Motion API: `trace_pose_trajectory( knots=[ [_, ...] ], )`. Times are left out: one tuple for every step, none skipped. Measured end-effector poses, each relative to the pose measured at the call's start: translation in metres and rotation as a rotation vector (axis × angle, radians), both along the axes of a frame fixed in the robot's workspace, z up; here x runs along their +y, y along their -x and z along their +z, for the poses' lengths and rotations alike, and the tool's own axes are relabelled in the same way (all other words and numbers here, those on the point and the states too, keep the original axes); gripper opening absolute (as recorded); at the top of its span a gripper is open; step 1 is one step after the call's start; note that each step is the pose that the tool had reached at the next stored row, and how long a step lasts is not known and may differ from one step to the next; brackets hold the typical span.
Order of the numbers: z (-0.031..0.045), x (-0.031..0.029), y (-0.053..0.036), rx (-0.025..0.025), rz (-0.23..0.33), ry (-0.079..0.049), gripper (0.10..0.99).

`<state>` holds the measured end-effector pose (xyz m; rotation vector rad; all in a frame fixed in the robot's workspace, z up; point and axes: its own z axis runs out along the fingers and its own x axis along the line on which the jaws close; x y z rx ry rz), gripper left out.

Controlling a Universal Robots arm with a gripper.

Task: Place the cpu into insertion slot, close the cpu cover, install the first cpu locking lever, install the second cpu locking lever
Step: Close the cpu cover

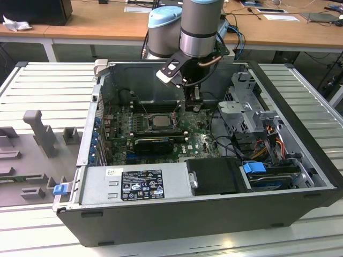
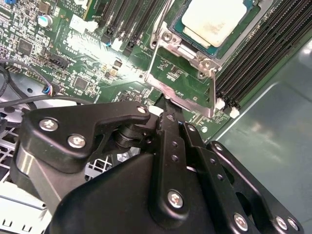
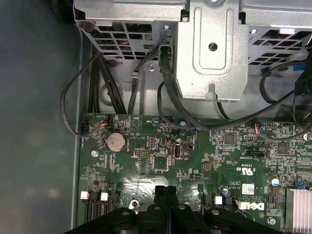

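The cpu (image 2: 214,19), a pale square chip, lies in the insertion slot (image 2: 191,41) on the green board; the exterior view shows the cpu (image 1: 159,121) mid-case. The cpu cover (image 2: 181,95), a dull silver frame with a square window, stands swung open away from the slot, with green board showing through its window. My gripper (image 2: 165,105) is shut, its black fingertips together at the cover's outer edge. I cannot tell whether they pinch that edge. In the first wrist view the gripper (image 3: 166,191) hangs just over the board, and the gripper (image 1: 194,101) sits to the exterior view's right of the cpu.
Long black memory slots (image 2: 258,58) flank the socket. A metal drive cage (image 3: 209,48) with black cables (image 3: 165,97) rises beside the board. A black graphics card (image 1: 155,143) and the power supply (image 1: 134,184) lie nearer the case front. The case walls (image 1: 102,96) hem the arm in.
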<state>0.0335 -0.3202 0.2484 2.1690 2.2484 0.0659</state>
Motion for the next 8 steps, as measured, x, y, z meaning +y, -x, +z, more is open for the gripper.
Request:
trace_pose_trajectory(
  knots=[
    [0.0,0.0,0.0003,0.0,0.0,0.0,0.106],
    [0.0,0.0,0.0009,0.0,0.0,0.0,0.106],
    [0.0,0.0,0.0023,0.0,0.0,0.0,0.106],
    [0.0,0.0,0.0035,0.0,0.0,0.0,0.106],
    [0.0,0.0,0.004,0.0,0.0,0.0,0.106],
    [0.0,0.0,0.0045,0.0,0.0,0.0,0.106],
    [0.0,0.0,0.0048,-0.0001,0.0,0.0,0.106],
    [0.0,0.0,0.0052,0.0,0.0,0.0,0.106]
  ],
)
